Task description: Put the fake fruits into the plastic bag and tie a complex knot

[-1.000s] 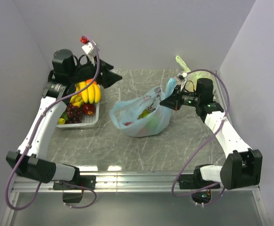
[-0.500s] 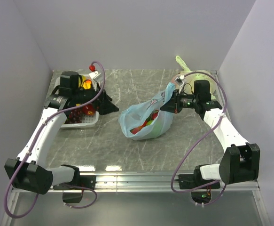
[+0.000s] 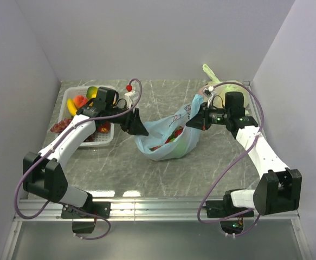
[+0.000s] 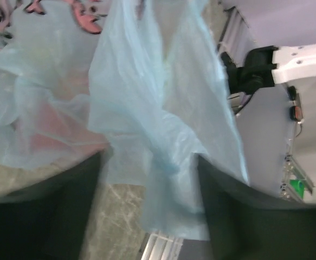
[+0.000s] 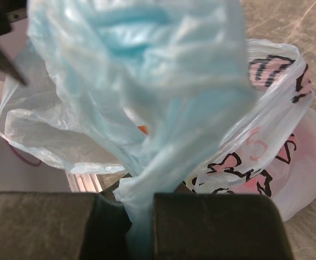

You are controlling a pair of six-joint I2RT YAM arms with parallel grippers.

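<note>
Blue plastic bag (image 3: 167,143): loose ear (image 4: 163,141) is lying inside the parted left pincer (image 4: 147,168); right pincer (image 5: 141,216) is clamping the other ear (image 5: 152,157).

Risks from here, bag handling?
1. The left pincer is open around a loose ear of the thin light-blue translucent plastic bag; closing may catch only part of the film.
2. The right pincer is shut on a twisted ear; pulling could tear it or spill the glossy plastic fruits.
</note>
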